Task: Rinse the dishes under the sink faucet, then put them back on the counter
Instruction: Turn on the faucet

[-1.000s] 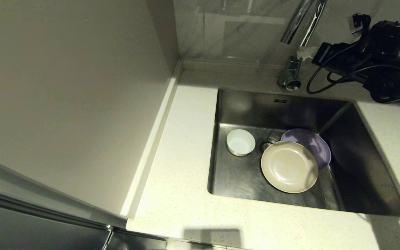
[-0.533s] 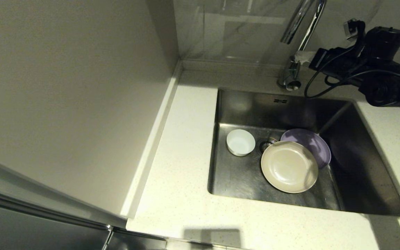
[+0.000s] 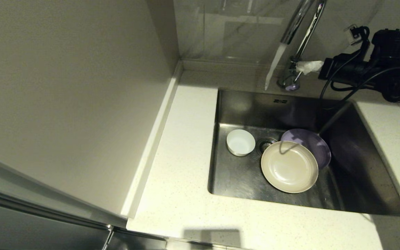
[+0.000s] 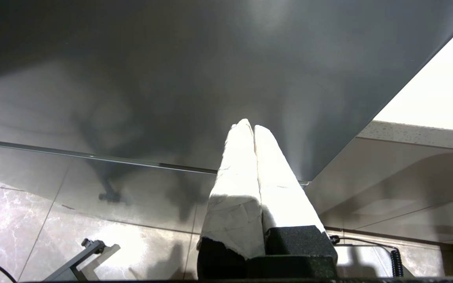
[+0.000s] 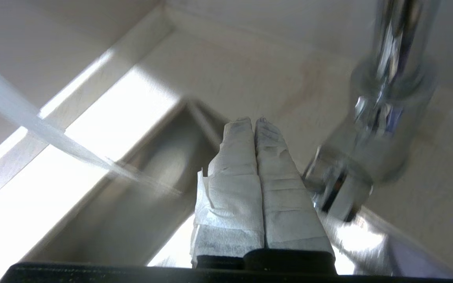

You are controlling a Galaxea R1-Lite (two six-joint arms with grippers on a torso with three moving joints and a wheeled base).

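Water pours from the chrome faucet toward the back of the steel sink. On the sink floor sit the small white bowl, the beige plate and the lilac plate, which lies partly under the beige one. My right gripper hovers just right of the faucet's base, shut and holding nothing; its white-wrapped fingers are pressed together. My left gripper is parked below counter height, shut and empty, and shows only in its own wrist view.
The speckled off-white counter surrounds the sink, with a raised rim along a tall panel on the left. Grey marbled tile rises behind the faucet. The right arm's cable hangs over the sink's back right corner.
Water has begun running from the spout. My right gripper has drawn back to the right and slightly down from the faucet. The dishes have not moved.
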